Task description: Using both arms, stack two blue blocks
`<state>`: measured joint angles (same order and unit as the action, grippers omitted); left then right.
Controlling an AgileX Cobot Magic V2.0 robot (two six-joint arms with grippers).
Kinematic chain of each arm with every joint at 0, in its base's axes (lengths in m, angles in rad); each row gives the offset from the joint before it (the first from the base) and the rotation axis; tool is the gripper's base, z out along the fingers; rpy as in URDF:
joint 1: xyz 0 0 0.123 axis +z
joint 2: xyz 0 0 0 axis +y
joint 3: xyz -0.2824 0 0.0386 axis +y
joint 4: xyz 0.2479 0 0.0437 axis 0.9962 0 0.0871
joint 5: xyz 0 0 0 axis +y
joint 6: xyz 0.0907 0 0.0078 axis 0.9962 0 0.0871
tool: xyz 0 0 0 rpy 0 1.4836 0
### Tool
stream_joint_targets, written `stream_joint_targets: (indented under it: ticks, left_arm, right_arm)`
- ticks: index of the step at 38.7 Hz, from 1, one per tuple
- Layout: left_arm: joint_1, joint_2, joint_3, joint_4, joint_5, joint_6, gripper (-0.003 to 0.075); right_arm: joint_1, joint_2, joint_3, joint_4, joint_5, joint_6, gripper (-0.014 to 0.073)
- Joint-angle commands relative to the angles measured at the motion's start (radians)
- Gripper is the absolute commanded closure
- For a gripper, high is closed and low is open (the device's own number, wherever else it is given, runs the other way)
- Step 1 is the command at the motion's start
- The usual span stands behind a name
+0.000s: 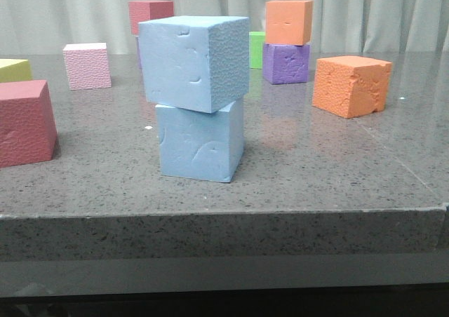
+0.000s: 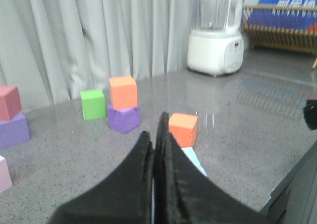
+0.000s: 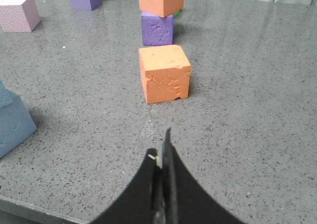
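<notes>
Two blue blocks stacked near the front edge of the grey stone table (image 1: pixel 330 191): upper blue block (image 1: pixel 194 62) resting on lower blue block (image 1: pixel 200 143), turned slightly and overhanging it toward the left. Left gripper (image 2: pixel 157 130) pressed closed, fingers touching, nothing between them, raised over the table with a sliver of light blue visible just beyond the tips. Right gripper (image 3: pixel 162 152) likewise closed and empty, pointed toward the lone orange cube (image 3: pixel 164 73), with the blue stack at the edge of its view, well apart. Orange-on-purple stack (image 1: pixel 287 42) behind; pink cube (image 1: pixel 87 65) and red cube (image 1: pixel 25 123) off to the left.
</notes>
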<state>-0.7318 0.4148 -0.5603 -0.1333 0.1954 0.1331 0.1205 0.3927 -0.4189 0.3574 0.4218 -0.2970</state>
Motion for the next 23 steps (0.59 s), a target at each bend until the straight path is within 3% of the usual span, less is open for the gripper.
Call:
stream_joint_targets:
  ticks: [1, 23]
  left_arm:
    - [-0.005, -0.078, 0.02, -0.008, -0.098, -0.002, 0.0741]
    - [-0.005, -0.144, 0.049, -0.008, -0.102, -0.002, 0.0741]
  right_arm:
    - [-0.006, 0.005, -0.027, 0.013, -0.07, -0.01, 0.0662]
    - [-0.006, 0.005, -0.027, 0.013, -0.07, -0.01, 0.0662]
